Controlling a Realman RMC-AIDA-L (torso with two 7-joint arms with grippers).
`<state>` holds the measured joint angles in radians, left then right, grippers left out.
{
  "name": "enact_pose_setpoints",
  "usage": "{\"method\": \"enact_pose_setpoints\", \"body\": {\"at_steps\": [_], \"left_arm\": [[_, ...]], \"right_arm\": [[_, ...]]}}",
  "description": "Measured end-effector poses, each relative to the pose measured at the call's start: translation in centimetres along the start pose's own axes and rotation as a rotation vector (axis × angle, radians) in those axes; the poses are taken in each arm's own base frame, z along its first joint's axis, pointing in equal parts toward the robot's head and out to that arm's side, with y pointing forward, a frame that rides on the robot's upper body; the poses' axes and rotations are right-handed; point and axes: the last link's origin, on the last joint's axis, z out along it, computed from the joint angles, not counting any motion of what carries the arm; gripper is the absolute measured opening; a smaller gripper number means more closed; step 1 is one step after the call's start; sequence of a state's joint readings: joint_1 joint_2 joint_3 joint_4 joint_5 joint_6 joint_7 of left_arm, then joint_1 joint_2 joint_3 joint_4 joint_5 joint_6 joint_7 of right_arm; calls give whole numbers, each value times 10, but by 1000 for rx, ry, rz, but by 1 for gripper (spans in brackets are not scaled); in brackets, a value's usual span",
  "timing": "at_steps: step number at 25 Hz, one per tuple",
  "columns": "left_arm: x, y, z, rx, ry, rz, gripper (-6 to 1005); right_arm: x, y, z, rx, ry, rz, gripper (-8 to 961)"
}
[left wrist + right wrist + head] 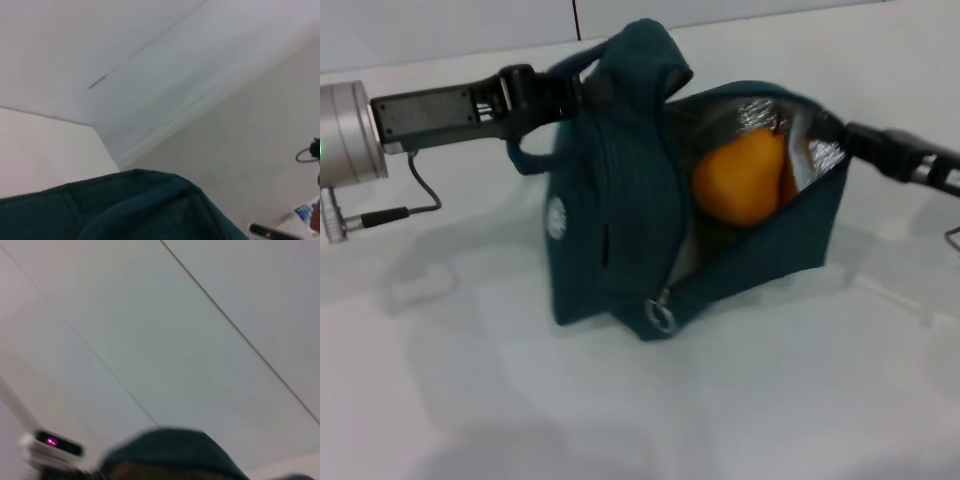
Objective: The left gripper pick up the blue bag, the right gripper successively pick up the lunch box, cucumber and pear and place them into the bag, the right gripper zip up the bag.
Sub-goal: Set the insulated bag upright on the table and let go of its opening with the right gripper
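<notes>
On my head view the blue bag [610, 220] stands mid-table, and my left gripper [565, 92] at its eleven o'clock is clamped on the bag's side fabric through the loop handle, holding it up. The pear [740, 178] sits inside the open foil mouth. My right gripper [850, 138] is at the bag's three o'clock rim; whether its fingers are parted I cannot tell.

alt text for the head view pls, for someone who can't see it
A dark teal blue bag stands open on a white table, the orange-yellow pear showing against its foil lining. The left gripper holds the bag's top from the left; the right gripper is at its open right edge.
</notes>
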<state>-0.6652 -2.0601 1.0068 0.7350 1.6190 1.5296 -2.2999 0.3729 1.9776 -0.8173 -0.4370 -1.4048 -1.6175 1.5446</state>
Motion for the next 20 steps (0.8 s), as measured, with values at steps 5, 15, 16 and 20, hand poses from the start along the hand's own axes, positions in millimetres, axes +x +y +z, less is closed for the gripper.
{"method": "enact_pose_setpoints", "body": {"at_steps": [5, 15, 16, 20], "left_arm": [[-16, -9, 1, -3, -15, -9, 70], [-54, -28, 8, -47, 59, -78, 69], [-57, -30, 9, -50, 67, -85, 69], [-60, -31, 8, -49, 77, -89, 69]], "right_arm": [[-20, 10, -9, -87, -47, -33, 114], [-74, 23, 2, -209, -50, -138, 48], [-73, 19, 6, -188, -33, -135, 41], [-65, 11, 15, -143, 26, -116, 21]]}}
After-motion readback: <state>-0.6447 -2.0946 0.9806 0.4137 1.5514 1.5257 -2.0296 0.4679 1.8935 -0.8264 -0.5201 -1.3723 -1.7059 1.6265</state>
